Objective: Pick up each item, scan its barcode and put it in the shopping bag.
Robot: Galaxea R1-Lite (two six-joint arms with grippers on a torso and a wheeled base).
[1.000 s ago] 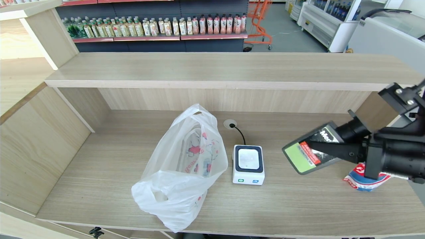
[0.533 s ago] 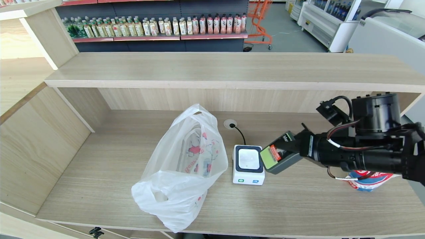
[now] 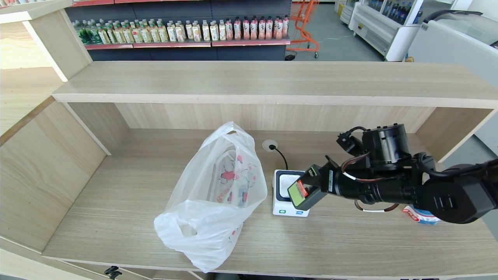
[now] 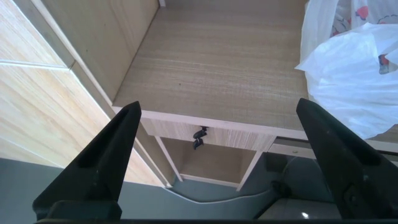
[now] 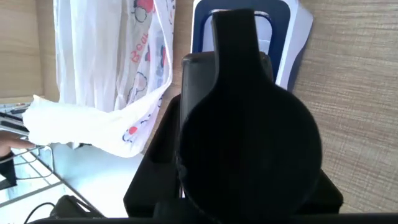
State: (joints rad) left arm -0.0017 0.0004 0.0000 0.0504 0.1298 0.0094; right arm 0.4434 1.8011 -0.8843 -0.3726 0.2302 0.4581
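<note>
My right gripper (image 3: 316, 182) is shut on a dark grey box (image 3: 300, 193) with a green and red label. It holds the box just above the right side of the white and blue barcode scanner (image 3: 283, 191) in the middle of the counter. In the right wrist view the dark box (image 5: 249, 124) hangs before the scanner (image 5: 292, 37). The white shopping bag (image 3: 214, 194) stands left of the scanner with prints on the bag itself. My left gripper (image 4: 217, 109) is open, above the counter's front edge, near the bag (image 4: 357, 81).
A red, white and blue packet (image 3: 422, 216) lies on the wooden counter (image 3: 342, 241) at the right, partly behind my right arm. The scanner's cable (image 3: 281, 155) runs to a hole in the counter. A raised shelf wall (image 3: 264, 114) closes the back.
My right arm has carried the box leftward, from above the packet at the right to over the scanner, and the wrist has turned. The bag and the scanner have not moved.
</note>
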